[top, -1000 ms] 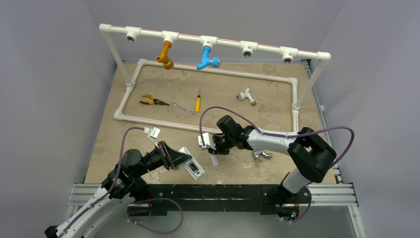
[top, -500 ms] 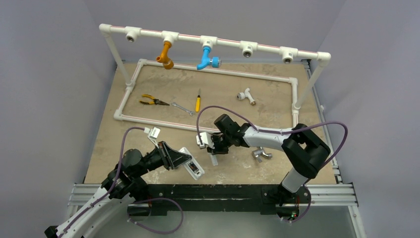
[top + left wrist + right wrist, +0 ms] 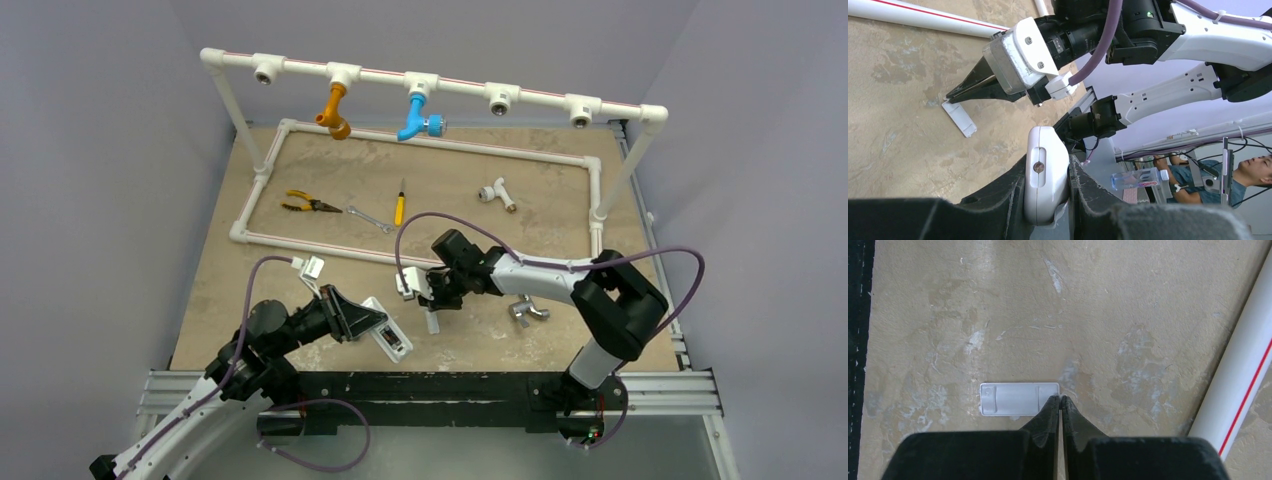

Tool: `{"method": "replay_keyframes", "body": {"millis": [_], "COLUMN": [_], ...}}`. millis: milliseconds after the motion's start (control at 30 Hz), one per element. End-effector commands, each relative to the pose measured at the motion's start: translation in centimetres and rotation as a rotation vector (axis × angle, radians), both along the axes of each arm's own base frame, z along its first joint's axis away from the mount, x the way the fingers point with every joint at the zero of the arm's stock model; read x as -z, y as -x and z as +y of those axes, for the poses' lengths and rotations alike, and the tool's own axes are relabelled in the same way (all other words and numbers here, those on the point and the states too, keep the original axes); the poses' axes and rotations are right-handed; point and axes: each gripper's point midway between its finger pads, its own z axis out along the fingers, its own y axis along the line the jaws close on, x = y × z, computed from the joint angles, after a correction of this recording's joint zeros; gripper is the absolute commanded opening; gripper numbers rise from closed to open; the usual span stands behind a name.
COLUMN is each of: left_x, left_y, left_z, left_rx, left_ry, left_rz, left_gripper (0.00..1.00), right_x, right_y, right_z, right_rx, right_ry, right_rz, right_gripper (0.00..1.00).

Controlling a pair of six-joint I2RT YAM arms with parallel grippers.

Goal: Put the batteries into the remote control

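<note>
The white remote control [image 3: 388, 335] is clamped edgewise in my left gripper [image 3: 365, 320] near the table's front edge, with its dark battery bay facing up. In the left wrist view the remote control's [image 3: 1046, 170] rounded end sticks out between the jaws of my left gripper [image 3: 1048, 190]. The batteries are out of view; I cannot make them out in the bay. My right gripper [image 3: 1060, 401] is shut, with its tips down at the back end of the small flat white cover [image 3: 1013, 399] on the table. From above, my right gripper [image 3: 432, 303] hovers over that cover [image 3: 433, 322].
A silver tap fitting [image 3: 528, 312] lies right of the cover. A white pipe frame [image 3: 420, 145] encloses pliers [image 3: 303, 204], a wrench [image 3: 368, 218], a yellow-handled screwdriver [image 3: 399, 206] and a white tee [image 3: 496, 192]. Orange [image 3: 335, 112] and blue [image 3: 415, 118] taps hang from the overhead pipe.
The right gripper's jaws have closed at the end of the cover, and the right arm has shifted slightly to the left. The left arm and the remote have not moved.
</note>
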Motion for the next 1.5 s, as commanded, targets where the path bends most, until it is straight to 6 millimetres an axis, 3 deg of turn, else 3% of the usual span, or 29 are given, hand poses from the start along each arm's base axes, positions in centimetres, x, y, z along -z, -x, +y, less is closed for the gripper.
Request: {"method": "replay_keyframes", "body": {"millis": [0, 167, 333, 433, 633, 967, 1267, 1467], "left_x": [-1.5, -1.6, -1.7, -1.7, -1.6, -1.4, -1.4, -1.4], "left_y": [-0.2, -0.2, -0.2, -0.1, -0.1, 0.0, -0.2, -0.3], "left_z": [-0.1, -0.2, -0.2, -0.1, 0.0, 0.2, 0.0, -0.1], "left_rx": [-0.004, 0.001, 0.004, 0.002, -0.001, -0.007, -0.007, -0.005], "left_ry": [0.029, 0.031, 0.03, 0.026, 0.023, 0.021, 0.025, 0.031], "left_rz": [-0.038, -0.039, -0.04, -0.042, -0.042, -0.036, -0.032, -0.027], "left_gripper": [0.0, 0.0, 0.0, 0.0, 0.0, 0.0, 0.0, 0.0], "right_x": [-3.4, -5.3, -6.8, -7.0, -6.6, -5.7, -5.2, -5.3], "right_y": [-1.6, -3.6, -8.0, -10.2, -12.8, -12.0, -10.4, -10.0], "right_z": [0.7, 0.0, -1.4, -2.2, -3.1, -3.5, -3.8, -3.8], "right_rx": [0.023, 0.083, 0.231, 0.317, 0.428, 0.418, 0.385, 0.388], "right_ry": [-0.064, -0.08, -0.08, -0.055, -0.027, -0.027, -0.035, -0.054], "right_rz": [-0.088, -0.176, -0.305, -0.367, -0.442, -0.424, -0.39, -0.377], "right_gripper": [0.0, 0.0, 0.0, 0.0, 0.0, 0.0, 0.08, 0.19]}}
